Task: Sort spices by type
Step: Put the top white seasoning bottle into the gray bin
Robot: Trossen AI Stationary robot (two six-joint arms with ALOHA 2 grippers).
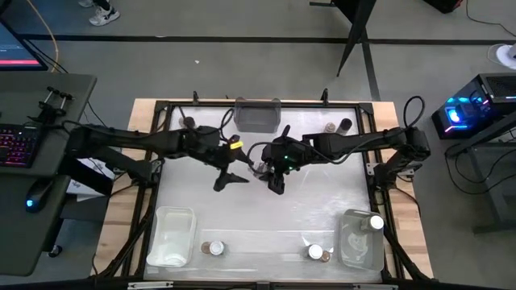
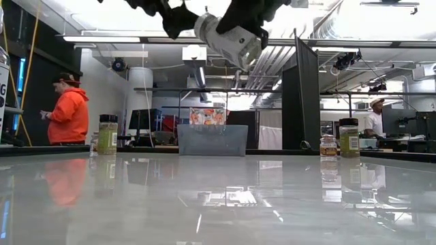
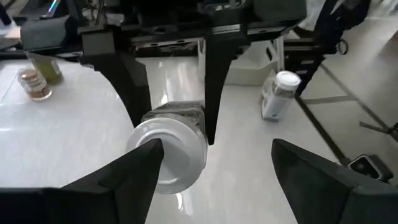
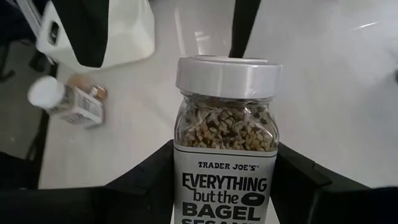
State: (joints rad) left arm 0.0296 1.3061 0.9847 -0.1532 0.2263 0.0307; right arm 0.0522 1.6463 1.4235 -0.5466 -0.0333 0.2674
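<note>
A spice jar (image 4: 225, 143) with a white lid and a seed mix inside, labelled "Everything but the Bagel", hangs in the air over the table's middle. My right gripper (image 4: 225, 165) is shut on it and shows in the high view (image 1: 272, 171) too. My left gripper (image 3: 214, 165) is open and faces the jar's white lid (image 3: 166, 155) from the table's left side (image 1: 234, 173), one finger on either side of the lid end. In the low view the jar (image 2: 228, 37) is tilted, high above the tabletop. My right gripper pinches the jar's labelled body (image 4: 186, 186) between its two fingers, one on each side. It comes from the table's right side. The lid end (image 4: 227, 74) sticks out past the fingertips toward the left gripper. The jar is lifted clear and tilted. My left gripper has one finger (image 3: 134, 180) in front of the lid's rim; I cannot tell whether it touches.
A grey bin (image 1: 258, 113) stands at the far edge. Two jars (image 1: 339, 126) are far right, two jars (image 1: 189, 122) far left. A clear bin (image 1: 173, 235) is near left. Another bin (image 1: 355, 242), near right, holds a white-lidded jar (image 1: 376, 221). Four jars (image 1: 214, 248) (image 1: 316, 252) stand by the near edge.
</note>
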